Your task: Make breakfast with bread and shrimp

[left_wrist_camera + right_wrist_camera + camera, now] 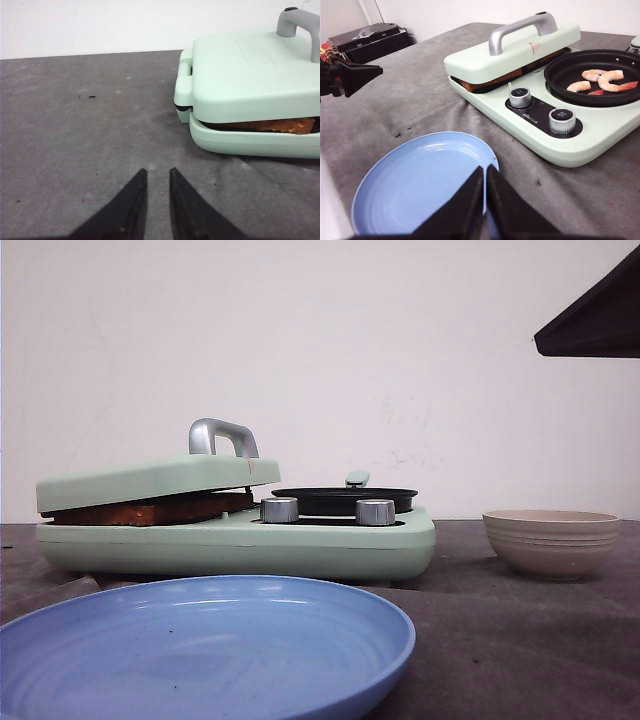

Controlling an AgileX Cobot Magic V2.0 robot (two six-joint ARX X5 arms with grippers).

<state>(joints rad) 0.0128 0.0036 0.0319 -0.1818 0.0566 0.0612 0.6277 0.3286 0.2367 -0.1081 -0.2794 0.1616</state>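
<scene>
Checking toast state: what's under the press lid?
Bread lies clamped under the lid; only its browned edge shows. Slice count and top face are covered.

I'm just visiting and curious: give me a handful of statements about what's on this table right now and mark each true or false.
1. The bread sits under the lowered lid of the green breakfast maker. True.
2. The shrimp lie on the blue plate. False: they are in the black pan on the machine; nothing can be seen on the plate.
3. The left gripper is holding the lid's handle. False: it hangs over bare cloth beside the machine, holding nothing.
4. A beige bowl stands apart from the machine. True.
5. The machine has two silver knobs at its front. True.
6. The right gripper is wide open. False: its fingers are together.
</scene>
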